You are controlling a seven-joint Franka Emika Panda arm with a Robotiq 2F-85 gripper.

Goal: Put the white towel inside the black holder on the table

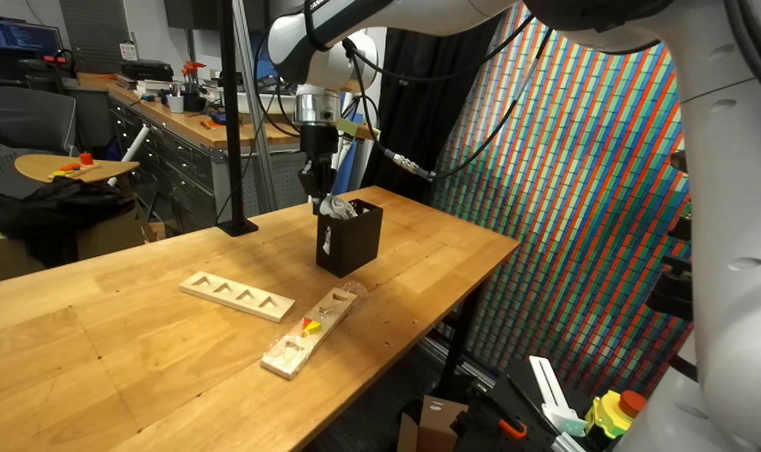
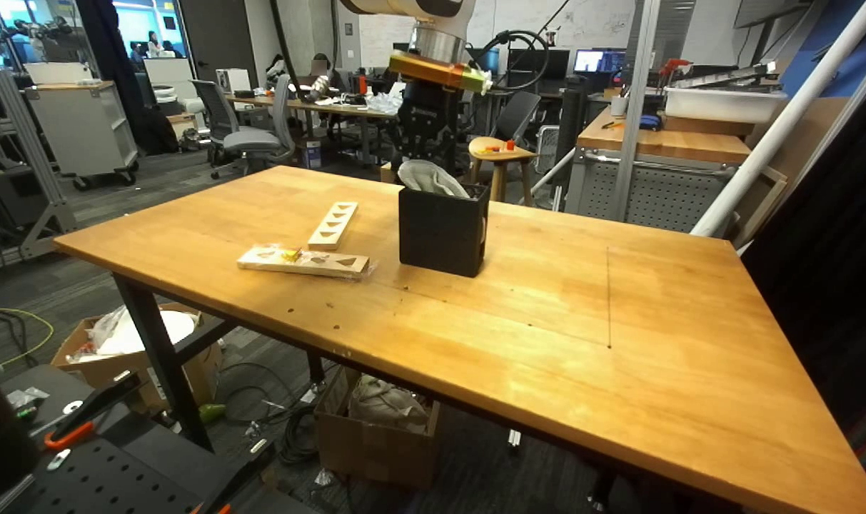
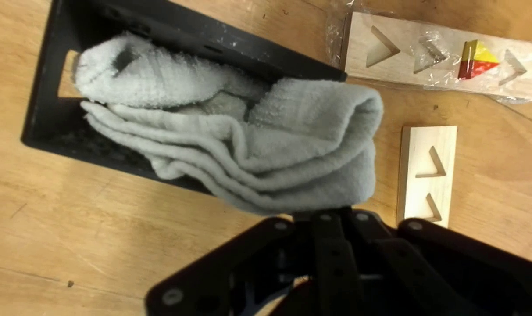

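Though rumpled, a pale, fuzzy towel [image 3: 279, 147].

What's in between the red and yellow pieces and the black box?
The wrist view shows it: two triangle-shaped holes in the same wooden board, then crinkly clear plastic at the end nearest the black box.

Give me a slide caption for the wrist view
White towel bunched in the black holder, part sticking out, with the gripper alongside and two wooden boards nearby.
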